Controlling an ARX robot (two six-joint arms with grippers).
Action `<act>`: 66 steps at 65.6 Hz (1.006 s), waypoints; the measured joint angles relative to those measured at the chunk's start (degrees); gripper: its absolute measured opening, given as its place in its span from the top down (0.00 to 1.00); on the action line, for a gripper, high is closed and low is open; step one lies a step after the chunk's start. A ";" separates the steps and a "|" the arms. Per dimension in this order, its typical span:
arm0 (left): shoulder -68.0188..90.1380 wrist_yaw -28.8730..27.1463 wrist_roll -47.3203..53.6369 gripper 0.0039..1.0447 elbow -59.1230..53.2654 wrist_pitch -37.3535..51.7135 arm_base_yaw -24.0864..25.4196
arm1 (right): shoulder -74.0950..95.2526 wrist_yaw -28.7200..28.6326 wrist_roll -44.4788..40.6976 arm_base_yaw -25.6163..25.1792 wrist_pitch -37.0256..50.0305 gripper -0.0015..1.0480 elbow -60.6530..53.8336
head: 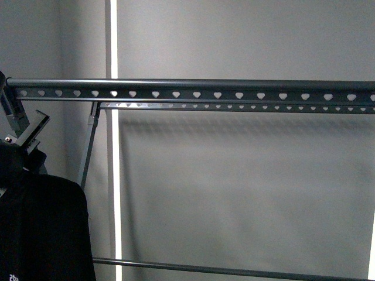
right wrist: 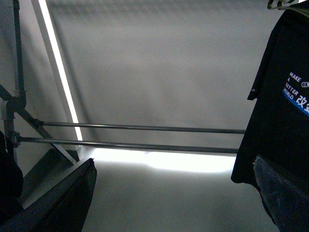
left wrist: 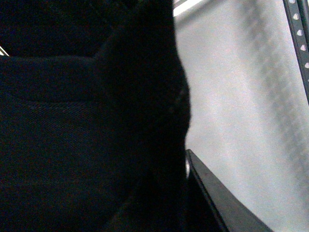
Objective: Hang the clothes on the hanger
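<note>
My left gripper [left wrist: 154, 208] is raised just under the one rack [head: 193, 84], buried in the one T-shirt [head: 41, 228]; I can't tell its grip. Right gripper [right wrist: 174, 203] spread apart.

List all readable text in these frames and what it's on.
"MAKE A BETTER WORLD": white print on the black T-shirt, right wrist view.
Below it, Chinese characters: cut off at the picture's edge, not fully readable.
Front view, small white lettering low on the T-shirt: too small to read.
The rack: heart-shaped holes, no text.
</note>
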 joint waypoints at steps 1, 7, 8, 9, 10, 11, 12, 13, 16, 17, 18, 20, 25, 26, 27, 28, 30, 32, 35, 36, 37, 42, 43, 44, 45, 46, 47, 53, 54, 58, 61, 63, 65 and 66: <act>-0.09 0.77 -0.48 0.95 0.00 -0.20 0.00 | 0.00 0.00 0.02 0.00 0.00 0.07 0.00; -0.66 3.06 -1.09 0.95 -0.74 -0.37 0.13 | 0.00 0.00 0.02 0.00 0.00 0.07 0.00; -1.18 3.87 -1.07 0.95 -1.40 -0.33 0.13 | 0.00 0.00 0.00 0.00 0.00 0.07 0.00; -1.33 4.22 -1.05 0.95 -1.62 -0.33 0.13 | 0.00 0.00 0.00 0.00 0.00 0.07 0.00; -1.51 4.55 -1.05 0.95 -1.86 -0.28 0.13 | 0.00 0.00 0.00 0.00 0.00 0.07 0.00; -1.92 5.31 -1.05 0.95 -2.34 -0.22 0.17 | 0.00 0.00 0.00 0.00 0.00 0.07 0.00; -2.14 5.66 -1.05 0.95 -2.60 -0.17 0.22 | 0.00 0.00 0.02 0.00 0.00 0.07 0.00; -2.36 6.05 -1.03 0.95 -2.89 -0.13 0.24 | 0.00 0.00 0.02 0.00 0.00 0.07 0.00; -3.72 7.48 -0.66 0.95 -4.33 0.00 0.31 | 0.00 0.00 0.02 0.00 0.00 0.07 0.00; -4.07 7.93 -0.59 0.95 -4.59 0.00 0.33 | 0.00 0.00 0.00 0.00 0.00 0.07 0.00; -4.37 8.28 -0.55 0.95 -4.87 0.00 0.33 | 0.00 0.00 0.00 0.00 0.00 0.07 0.00; -5.27 9.38 -0.42 0.95 -5.57 -0.11 0.33 | 0.00 0.00 0.02 0.00 0.00 0.07 0.00; -7.26 12.44 0.26 0.95 -6.95 -1.09 0.33 | 0.00 0.00 0.00 0.00 0.00 0.07 0.00; -7.54 12.98 0.24 0.95 -7.17 -1.18 0.33 | 0.00 0.00 0.02 0.00 0.00 0.07 0.00; -8.15 14.03 0.26 0.95 -7.65 -1.29 0.33 | 0.00 0.00 0.02 0.00 0.00 0.07 0.00; -8.72 14.97 0.31 0.95 -8.11 -1.40 0.31 | 0.00 0.00 0.02 0.00 0.00 0.07 0.00; -9.86 16.81 1.29 0.95 -8.83 -2.16 0.17 | 0.00 0.00 0.02 0.00 0.00 0.07 0.00; -10.95 19.19 2.08 0.95 -9.29 -3.54 -0.15 | 0.00 0.00 0.00 0.00 0.00 0.07 0.00; -12.35 22.25 4.17 0.95 -9.75 -5.20 -0.83 | 0.00 0.00 0.02 0.00 0.00 0.07 0.00; -12.90 23.37 5.01 0.95 -9.75 -6.19 -1.22 | 0.00 0.00 0.02 0.00 0.00 0.07 0.00; -13.44 24.57 6.19 0.95 -9.75 -7.32 -1.66 | 0.00 0.00 0.00 0.00 0.00 0.07 0.00; -15.39 30.29 11.26 0.95 -9.70 -11.98 -3.30 | 0.00 0.00 0.00 0.00 0.00 0.07 0.00; -15.63 31.15 12.09 0.95 -9.70 -12.57 -3.56 | 0.00 0.00 0.00 0.00 0.00 0.07 0.00; -16.15 32.68 14.21 0.95 -9.70 -13.49 -4.11 | 0.00 0.00 0.02 0.00 0.00 0.07 0.00; -16.41 33.46 14.73 0.95 -9.70 -13.88 -4.44 | 0.00 0.00 0.00 0.00 0.00 0.07 0.00; -16.59 34.32 16.09 0.95 -9.70 -14.27 -4.74 | 0.00 0.00 0.02 0.00 0.00 0.07 0.00; -16.94 35.91 17.99 0.95 -9.60 -15.04 -5.25 | 0.00 0.00 0.02 -0.02 0.00 0.07 0.00; -17.70 39.08 25.59 0.95 -7.91 -19.58 -7.28 | 0.00 0.00 0.00 0.00 0.00 0.07 0.00; -17.77 39.91 28.26 0.95 -7.41 -20.76 -7.72 | 0.00 0.00 0.02 0.00 0.00 0.07 0.00; -17.94 41.62 34.73 0.95 -5.97 -24.13 -8.83 | 0.00 0.00 0.02 0.00 0.00 0.07 0.00; -17.94 41.33 40.65 0.95 -4.87 -26.12 -9.46 | 0.00 0.02 0.02 0.00 0.00 0.07 0.00; -17.97 41.20 42.75 0.95 -4.26 -27.04 -9.73 | 0.00 0.02 0.02 0.00 0.00 0.07 0.00; -17.97 40.70 47.84 0.95 -3.28 -28.52 -10.12 | 0.00 0.02 0.02 0.00 0.00 0.07 0.00; -17.97 40.63 48.59 0.95 -2.91 -29.03 -10.19 | 0.00 0.00 0.00 0.00 0.00 0.07 0.00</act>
